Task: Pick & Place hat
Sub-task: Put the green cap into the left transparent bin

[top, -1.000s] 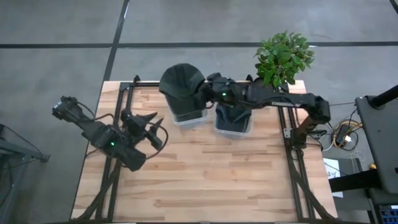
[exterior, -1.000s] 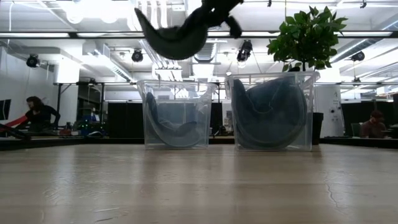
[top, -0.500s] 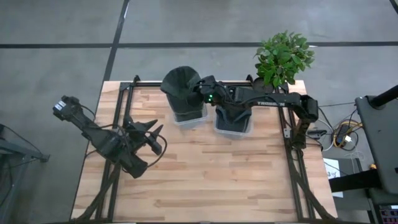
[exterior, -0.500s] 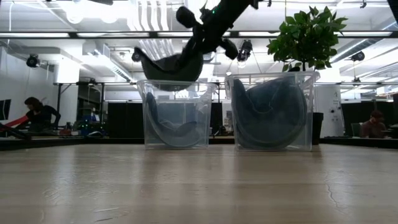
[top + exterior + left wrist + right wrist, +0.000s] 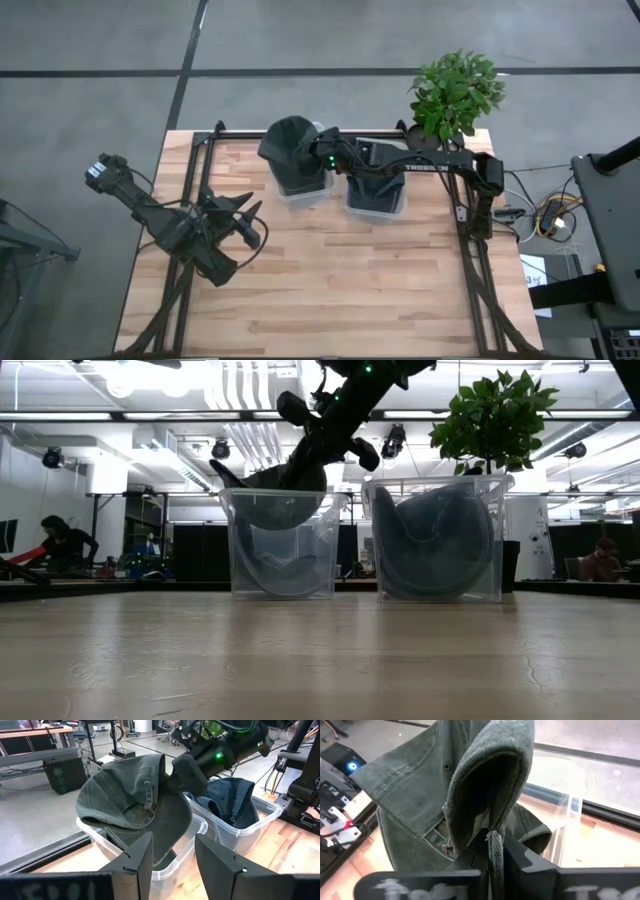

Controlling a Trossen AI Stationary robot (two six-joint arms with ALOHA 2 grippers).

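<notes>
The right gripper (image 5: 318,160), reaching in from the right side of the high view to just above centre, has its fingers pressed together on a fold of the green hat (image 5: 290,146), and the right wrist view shows the fabric's edge pinched in the narrow slit between the two dark fingers while the rest of the cap hangs free. To finish this placement well, I would lower until the hat's bulk is inside the left clear bin (image 5: 283,542), keep the pinch until the brim is past the rim, then let go and lift straight up so no fabric drags back out. In the low view the hat sags across the bin's top edge in the upper middle of the frame, its lower part already below the rim and its peak pointing left; another dark hat lies at the bin's bottom. Just to the right stands the second bin (image 5: 436,538), filled with blue cloth, and behind it the potted plant (image 5: 456,92). The left gripper (image 5: 243,218) waits at the left centre of the high view, over bare table (image 5: 330,290), fingers spread and holding nothing.
</notes>
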